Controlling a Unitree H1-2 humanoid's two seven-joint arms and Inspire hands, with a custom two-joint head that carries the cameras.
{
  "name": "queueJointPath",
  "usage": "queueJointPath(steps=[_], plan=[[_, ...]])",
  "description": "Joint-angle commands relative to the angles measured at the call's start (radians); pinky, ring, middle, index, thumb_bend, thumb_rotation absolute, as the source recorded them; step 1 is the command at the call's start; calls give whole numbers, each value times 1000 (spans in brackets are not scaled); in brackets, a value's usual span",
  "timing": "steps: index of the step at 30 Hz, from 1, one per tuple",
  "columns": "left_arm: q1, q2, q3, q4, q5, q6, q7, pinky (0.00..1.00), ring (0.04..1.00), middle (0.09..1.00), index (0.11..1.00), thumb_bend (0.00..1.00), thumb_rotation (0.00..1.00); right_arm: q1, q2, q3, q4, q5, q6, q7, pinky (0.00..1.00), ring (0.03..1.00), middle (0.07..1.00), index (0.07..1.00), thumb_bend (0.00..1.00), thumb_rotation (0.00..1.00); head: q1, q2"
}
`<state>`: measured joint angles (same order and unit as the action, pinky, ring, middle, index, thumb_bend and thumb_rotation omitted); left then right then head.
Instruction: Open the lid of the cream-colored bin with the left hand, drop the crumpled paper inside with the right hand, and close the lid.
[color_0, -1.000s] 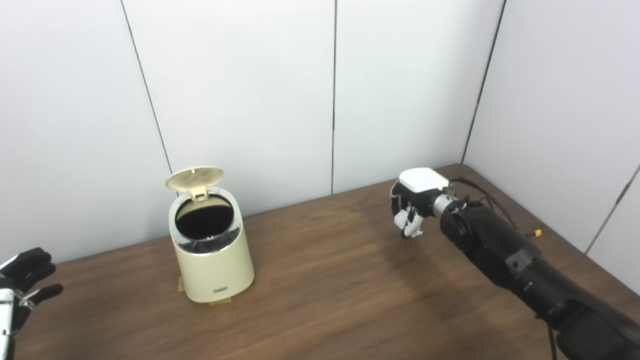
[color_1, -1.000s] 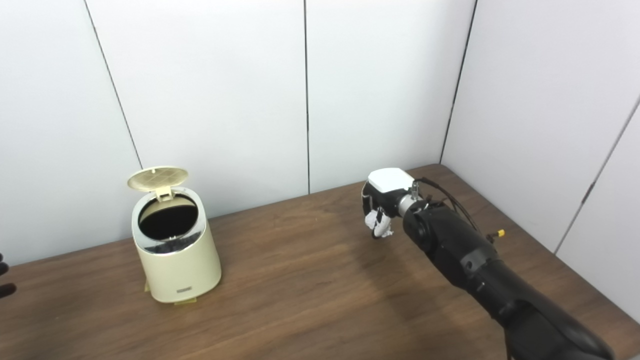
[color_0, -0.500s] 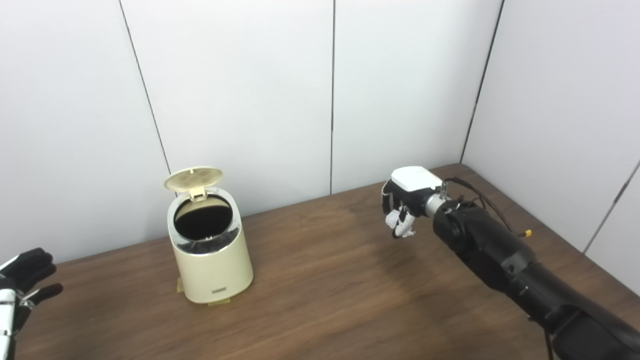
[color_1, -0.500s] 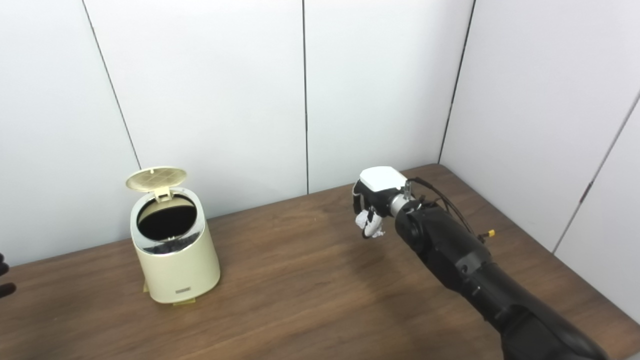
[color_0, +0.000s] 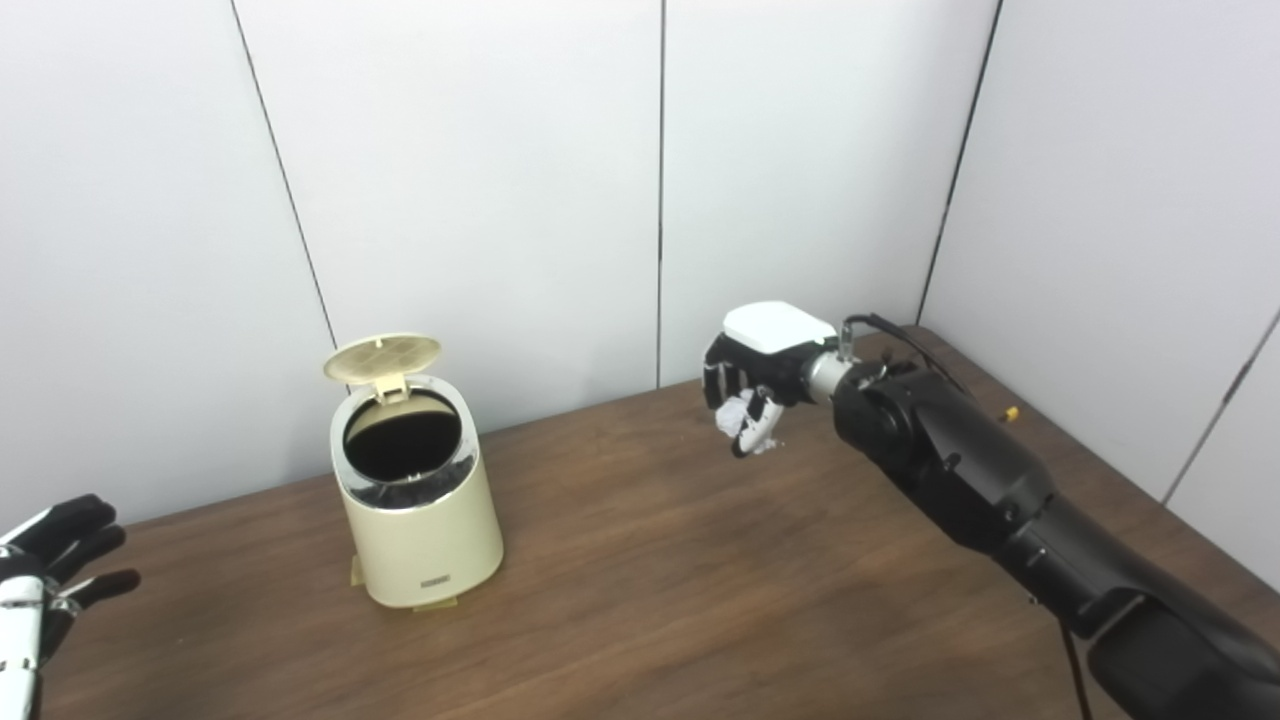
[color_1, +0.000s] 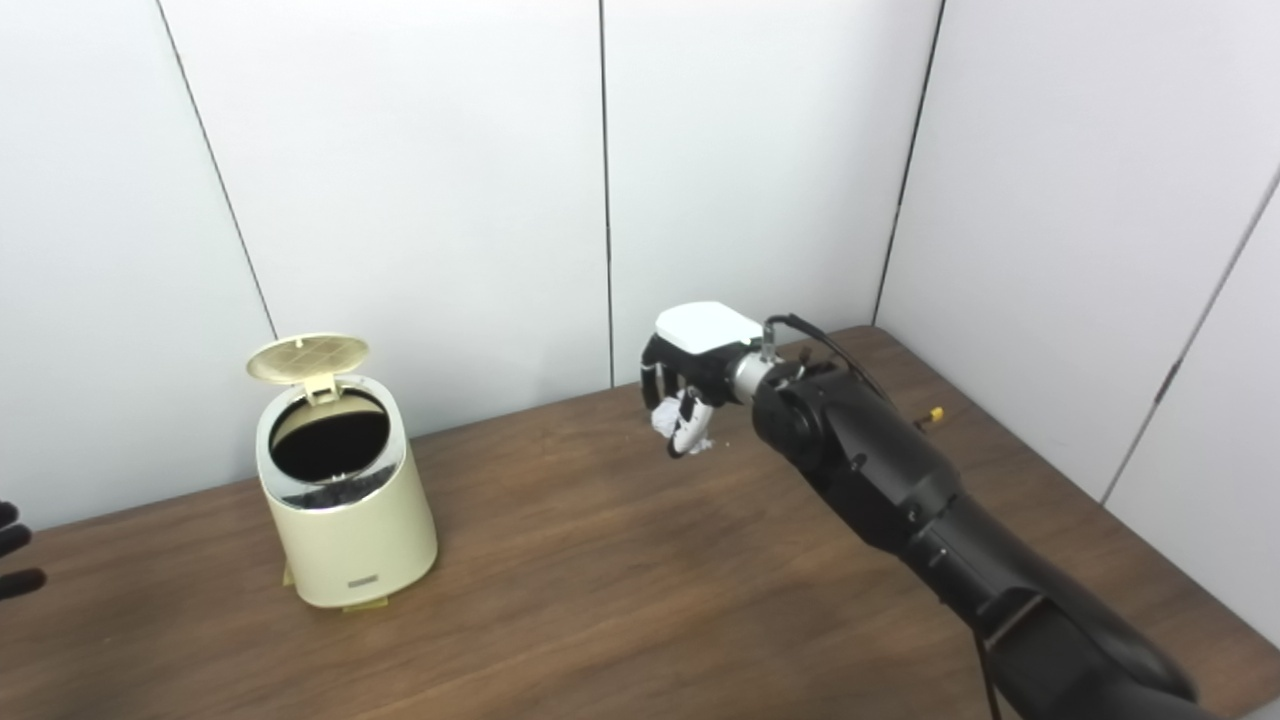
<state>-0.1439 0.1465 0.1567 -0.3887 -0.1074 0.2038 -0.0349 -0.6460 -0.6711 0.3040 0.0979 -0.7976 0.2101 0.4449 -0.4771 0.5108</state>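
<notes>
Leftward now, right robot hand (color_0: 748, 385) carries crumpled paper (color_0: 738, 417) toward open bin (color_0: 418, 510).

likely lab, white panel walls (color_0: 480, 180), wooden table (color_0: 650, 600)

We count one cream-colored plastic bin (color_0: 415, 520) with one round hinged lid (color_0: 382, 358), one crumpled white paper ball (color_0: 738, 414), one brown wooden table (color_0: 660, 600), and two black robot hands (color_0: 748, 385) (color_0: 45, 580).
</notes>
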Motion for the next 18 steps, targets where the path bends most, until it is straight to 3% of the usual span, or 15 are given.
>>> queueJointPath(steps=[1, 4, 8, 12, 14, 18], plan=[[-29, -3, -4, -20, 10, -42, 10, 678, 789, 791, 763, 40, 694, -77, -8, -7, -56, -32, 30, 28, 260, 371, 439, 523, 516, 0, 8, -1], [-28, -19, -9, -20, 13, -44, 18, 687, 786, 787, 759, 34, 690, -111, -1, 25, -93, -65, -2, 60, 272, 375, 444, 522, 517, 0, 24, -1], [-27, -37, -17, -27, 15, -43, 27, 729, 798, 788, 758, 20, 689, -152, 33, 47, -146, -106, 43, 141, 279, 375, 452, 527, 516, 0, 46, 0], [-25, -54, -28, -34, 26, -46, 37, 791, 828, 810, 777, 4, 696, -178, 63, 37, -190, -61, 30, 215, 219, 363, 436, 530, 513, 0, 78, 3], [-24, -63, -36, -40, 43, -43, 44, 836, 846, 825, 794, 5, 720, -189, 77, 37, -208, -58, 18, 228, 271, 384, 455, 524, 516, 0, 100, 6], [-26, -82, -45, -36, 64, -52, 58, 888, 863, 831, 809, 1, 758, -216, 115, 48, -246, -73, 27, 265, 276, 388, 459, 522, 517, 0, 139, 9]])
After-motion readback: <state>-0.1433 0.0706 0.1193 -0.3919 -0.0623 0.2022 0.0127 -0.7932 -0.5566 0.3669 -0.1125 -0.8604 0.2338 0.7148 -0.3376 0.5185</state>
